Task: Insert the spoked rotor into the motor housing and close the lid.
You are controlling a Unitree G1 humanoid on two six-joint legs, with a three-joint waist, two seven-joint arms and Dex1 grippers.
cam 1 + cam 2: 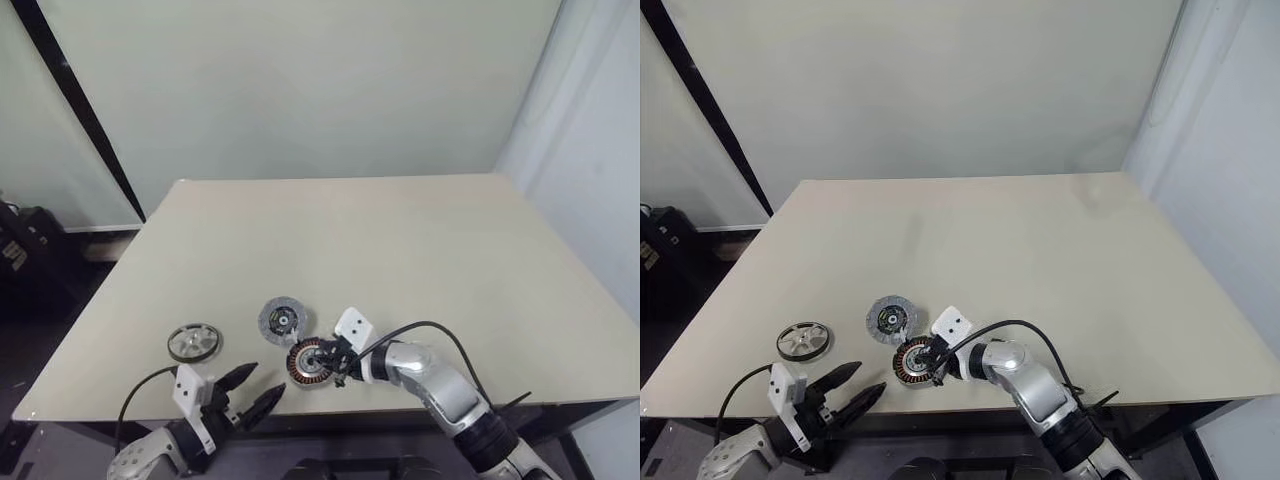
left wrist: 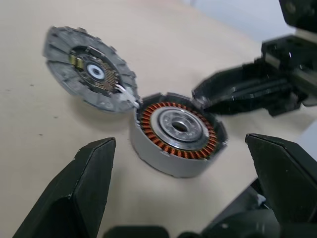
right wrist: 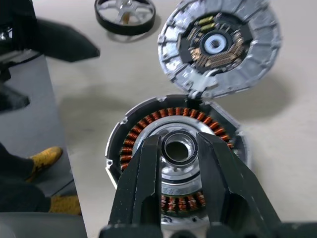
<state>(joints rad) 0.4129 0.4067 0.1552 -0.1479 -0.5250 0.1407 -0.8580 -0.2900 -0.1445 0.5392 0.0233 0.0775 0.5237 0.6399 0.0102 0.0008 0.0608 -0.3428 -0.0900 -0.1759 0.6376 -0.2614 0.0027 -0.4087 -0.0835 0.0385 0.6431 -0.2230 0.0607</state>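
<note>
The motor housing, a round disc with copper windings around a silver hub, lies near the table's front edge. Its grey lid stands swung open on a hinge behind it. The spoked rotor, a shiny silver wheel, lies flat on the table to the left, apart from both grippers. My right gripper reaches in from the right and hovers over the housing's hub, its jaws a little apart with nothing between them. My left gripper is wide open at the front edge, pointing at the housing and holding nothing.
The beige table stretches far back and to the right. A black cable loops over my right wrist. A dark strip runs down the wall at the left.
</note>
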